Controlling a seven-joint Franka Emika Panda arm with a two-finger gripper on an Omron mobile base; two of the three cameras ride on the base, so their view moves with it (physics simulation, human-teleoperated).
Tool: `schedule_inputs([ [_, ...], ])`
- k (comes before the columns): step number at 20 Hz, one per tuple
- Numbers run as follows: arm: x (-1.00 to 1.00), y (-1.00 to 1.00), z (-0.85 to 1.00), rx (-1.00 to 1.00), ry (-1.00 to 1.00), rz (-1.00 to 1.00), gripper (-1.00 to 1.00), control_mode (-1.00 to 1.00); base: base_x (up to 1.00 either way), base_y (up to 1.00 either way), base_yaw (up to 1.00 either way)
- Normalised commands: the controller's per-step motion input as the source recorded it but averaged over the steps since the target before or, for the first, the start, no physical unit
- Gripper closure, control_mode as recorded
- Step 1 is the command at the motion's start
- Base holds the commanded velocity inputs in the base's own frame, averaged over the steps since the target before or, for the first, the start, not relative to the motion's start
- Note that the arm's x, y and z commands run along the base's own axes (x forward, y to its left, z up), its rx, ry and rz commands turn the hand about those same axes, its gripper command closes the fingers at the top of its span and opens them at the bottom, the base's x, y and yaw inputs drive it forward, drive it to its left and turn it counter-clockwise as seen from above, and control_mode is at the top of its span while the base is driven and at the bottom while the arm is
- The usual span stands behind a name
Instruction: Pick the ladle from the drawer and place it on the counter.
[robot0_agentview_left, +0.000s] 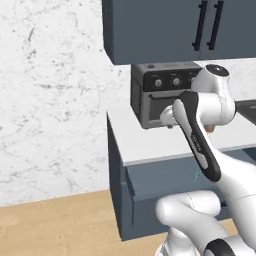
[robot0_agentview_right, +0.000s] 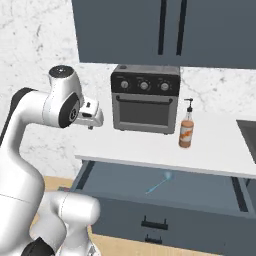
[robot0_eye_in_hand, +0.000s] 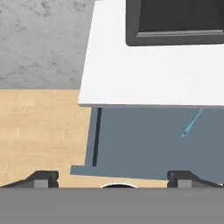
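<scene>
The drawer (robot0_agentview_right: 125, 180) stands pulled out under the counter (robot0_agentview_right: 150, 145), its dark slate-blue floor in plain sight. Inside it lies the light teal ladle (robot0_agentview_right: 159, 183), a thin handle with a small round bowl at the far end. In the hand view the ladle (robot0_eye_in_hand: 192, 124) lies slanted in the drawer (robot0_eye_in_hand: 140, 140), just below the counter's edge (robot0_eye_in_hand: 148, 103) and well right of centre. My gripper (robot0_agentview_right: 92, 125) hangs in front of the counter's left end, left of the ladle and high over the drawer. Its fingertips (robot0_eye_in_hand: 41, 178) stand wide apart, open, with nothing between them.
A dark toaster oven (robot0_agentview_right: 145, 97) sits at the back of the counter, with an orange bottle (robot0_agentview_right: 186, 127) to its right. A sink edge (robot0_agentview_right: 248, 135) shows at far right. Upper cabinets (robot0_agentview_right: 165, 30) hang overhead. Wooden floor (robot0_eye_in_hand: 39, 131) lies left of the cabinets.
</scene>
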Motion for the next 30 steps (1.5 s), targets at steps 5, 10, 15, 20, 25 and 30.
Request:
schedule_inputs([
  [5,0.00,0.00,0.00,0.00,0.00,0.00,-1.00,1.00,-0.36,1.00,-0.09],
  [10,0.00,0.00,0.00,0.00,0.00,0.00,-1.00,1.00,-0.03,0.92,-0.15],
  [15,0.00,0.00,0.00,0.00,0.00,0.00,-1.00,1.00,0.17,0.67,-0.24],
  [20,0.00,0.00,0.00,0.00,0.00,0.00,-1.00,1.00,0.23,0.19,-0.36],
  [25,0.00,0.00,0.00,0.00,0.00,0.00,-1.00,1.00,0.42,0.02,-0.39],
  [30,0.00,0.00,0.00,0.00,0.00,0.00,-1.00,1.00,0.51,0.15,-0.36],
])
